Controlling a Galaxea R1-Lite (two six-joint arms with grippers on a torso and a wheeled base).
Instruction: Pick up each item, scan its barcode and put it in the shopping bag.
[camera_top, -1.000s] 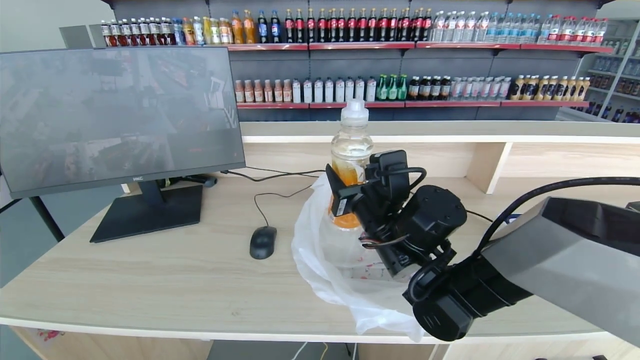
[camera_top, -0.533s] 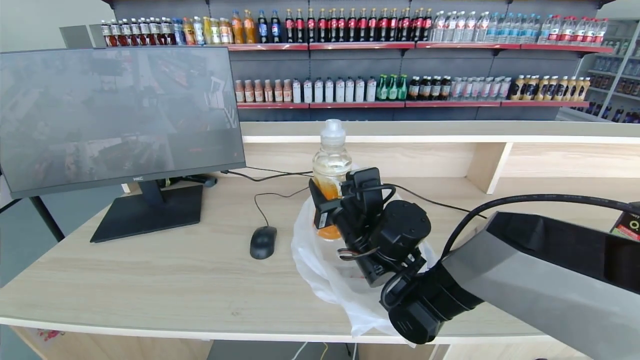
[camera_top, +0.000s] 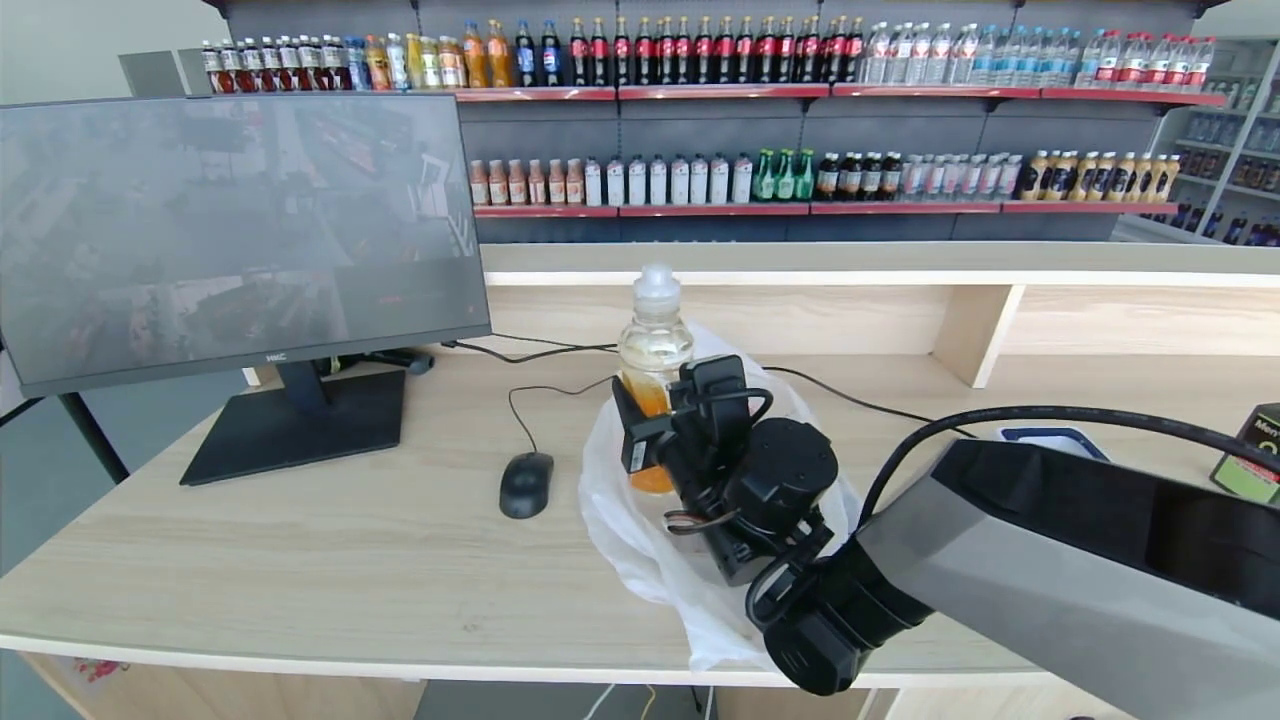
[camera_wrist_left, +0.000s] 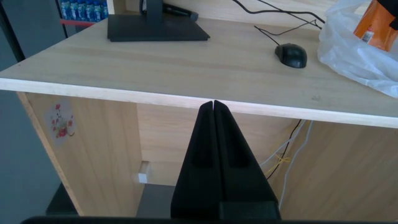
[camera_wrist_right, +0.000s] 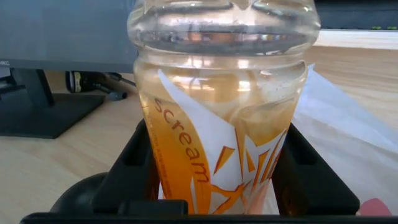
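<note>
Your right gripper (camera_top: 655, 420) clamps the bottle (camera_top: 655, 345) upright, right at the mouth of the bag (camera_top: 620, 520); lower it straight down.

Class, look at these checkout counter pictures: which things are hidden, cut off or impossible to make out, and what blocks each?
1. Base of the bottle, head view: partly covered by the right tool, so whether it rests on the counter is unclear.
2. Bottle cap, right wrist view: cut off by the picture's edge.
3. Green item, head view: cut by the picture's edge.
</note>
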